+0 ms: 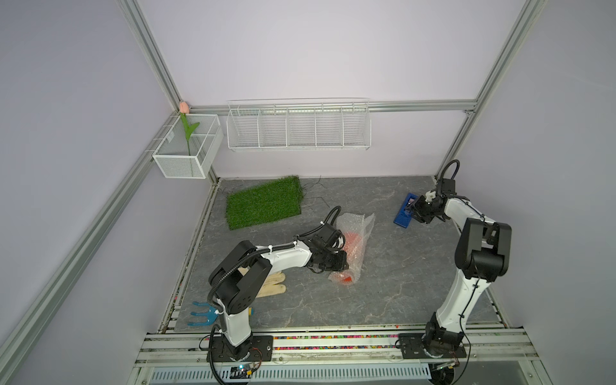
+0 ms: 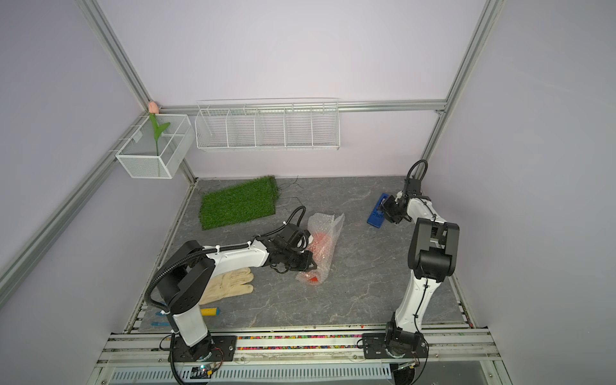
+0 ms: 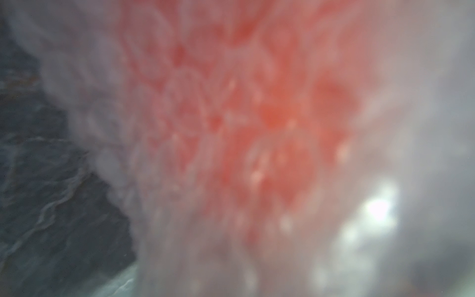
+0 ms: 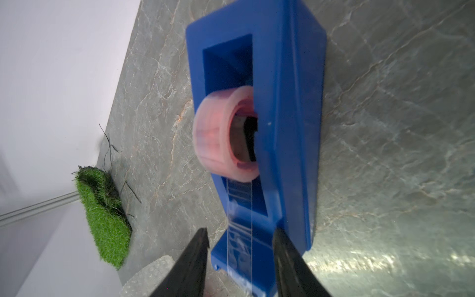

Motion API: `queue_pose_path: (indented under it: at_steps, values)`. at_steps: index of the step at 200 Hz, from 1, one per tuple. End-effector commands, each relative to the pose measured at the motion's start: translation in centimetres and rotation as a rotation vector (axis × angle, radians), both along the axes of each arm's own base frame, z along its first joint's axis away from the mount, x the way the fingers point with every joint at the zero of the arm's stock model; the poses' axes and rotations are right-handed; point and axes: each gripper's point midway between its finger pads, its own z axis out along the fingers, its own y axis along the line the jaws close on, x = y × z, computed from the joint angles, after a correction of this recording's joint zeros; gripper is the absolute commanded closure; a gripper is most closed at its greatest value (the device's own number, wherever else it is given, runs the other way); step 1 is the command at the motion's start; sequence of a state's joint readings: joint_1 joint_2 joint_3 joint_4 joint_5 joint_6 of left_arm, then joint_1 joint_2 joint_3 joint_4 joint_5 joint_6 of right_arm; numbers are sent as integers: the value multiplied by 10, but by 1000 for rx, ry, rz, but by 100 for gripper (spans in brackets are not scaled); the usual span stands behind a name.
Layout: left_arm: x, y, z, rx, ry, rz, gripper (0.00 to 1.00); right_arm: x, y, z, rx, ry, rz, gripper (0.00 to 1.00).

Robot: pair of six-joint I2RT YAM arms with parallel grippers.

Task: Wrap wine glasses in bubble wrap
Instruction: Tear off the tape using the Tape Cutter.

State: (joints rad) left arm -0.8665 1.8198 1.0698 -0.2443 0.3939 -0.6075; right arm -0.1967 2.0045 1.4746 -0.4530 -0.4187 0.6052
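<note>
Mid-frame in both top views, goblet (image 1: 353,241) inside bubble wrap (image 1: 356,221). Upper left of that, grass mat (image 1: 263,203); upper right, tape dispenser (image 1: 401,218); lower left, glove (image 1: 273,283).

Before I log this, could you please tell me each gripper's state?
Left gripper: closed, at the bubble wrap; grip unclear.
Right gripper: open, jaws astride the tape.

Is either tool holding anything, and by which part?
Left tool is shut at the bubble wrap mid-bundle; an actual pinch is hidden. Right tool is open, straddling the tape dispenser at its cutter end, holding nothing.
</note>
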Motion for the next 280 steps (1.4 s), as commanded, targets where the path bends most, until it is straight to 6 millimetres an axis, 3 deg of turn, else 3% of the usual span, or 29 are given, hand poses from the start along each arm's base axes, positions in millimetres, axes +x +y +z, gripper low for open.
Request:
queue_pose_path:
  at_steps: [1,58,154,217,280]
  values:
    - [0,-1,-9,32,-8,-18,93,7,0,0,24,-23,7,57]
    - [0,-1,-12,37,1,-23,93,16,7,1,109,-126,2,66]
    - [-2,-1,-19,54,15,-32,95,8,1,-1,160,-169,-15,67]
    - [-4,-4,-19,57,18,-41,95,-4,-10,-24,106,-84,-34,53]
    - [-5,-5,-20,65,18,-45,96,5,1,-24,187,-132,-22,55]
